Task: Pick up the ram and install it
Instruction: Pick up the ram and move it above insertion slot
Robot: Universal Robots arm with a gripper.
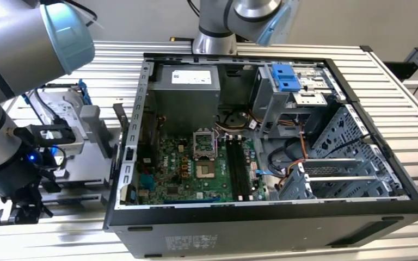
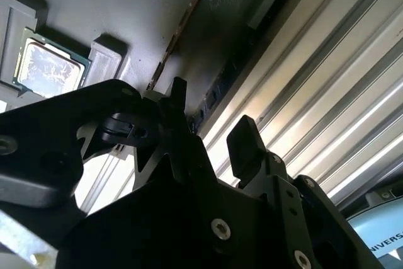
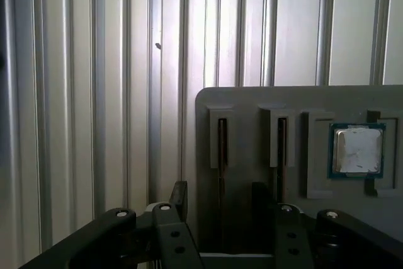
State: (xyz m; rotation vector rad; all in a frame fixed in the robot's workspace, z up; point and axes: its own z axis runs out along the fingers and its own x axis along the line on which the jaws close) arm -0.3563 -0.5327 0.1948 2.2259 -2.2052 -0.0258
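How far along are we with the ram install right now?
Nothing looks done: the motherboard's black memory slots look empty. In hand: nothing. The hand is open, outside the case, and in the first wrist view its fingers frame a thin dark edge standing in the grey holder, probably the ram. Pickup and install both remain.

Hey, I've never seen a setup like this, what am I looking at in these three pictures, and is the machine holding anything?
It is a robot arm working beside an open computer case on a slatted metal table. One picture comes from a camera off the arm; two more cameras ride at its wrist and look past its black two-fingered tool. The tool is open and holds nothing. It is close to a grey holder with narrow slots that also carries a processor chip.
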